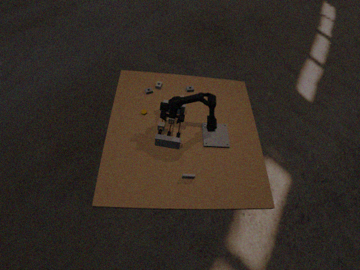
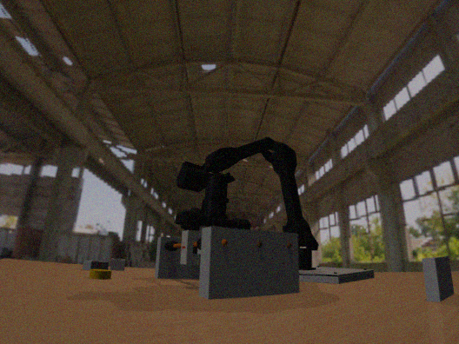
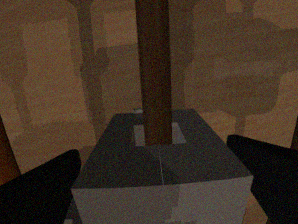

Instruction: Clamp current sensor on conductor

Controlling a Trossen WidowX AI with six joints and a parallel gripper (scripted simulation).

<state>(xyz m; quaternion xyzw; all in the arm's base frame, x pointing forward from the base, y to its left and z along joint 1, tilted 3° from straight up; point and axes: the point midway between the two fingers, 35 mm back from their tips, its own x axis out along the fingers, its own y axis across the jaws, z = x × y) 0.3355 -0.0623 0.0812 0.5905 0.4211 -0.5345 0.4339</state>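
The grey split-core sensor (image 1: 171,121) (image 3: 120,167) is round the middle of three copper-brown conductors (image 3: 156,65). In the wrist view its halves meet along a thin seam, and the conductor passes through its window. Whether it is latched cannot be seen. My gripper (image 1: 172,118) (image 2: 213,223) (image 3: 154,150) is open, with one black finger on each side of the sensor and a gap between each finger and the housing. The arrow and the LOAD lettering cannot be made out.
The conductors run between a near grey block (image 1: 167,142) (image 2: 252,265) and a far one (image 2: 167,261). A pale block (image 1: 161,126) (image 2: 184,248) is at the left conductor. A yellow disc (image 1: 144,112) (image 2: 100,274), small blocks (image 1: 159,85) (image 1: 189,88) and a grey bar (image 1: 188,176) (image 2: 438,279) stand around.
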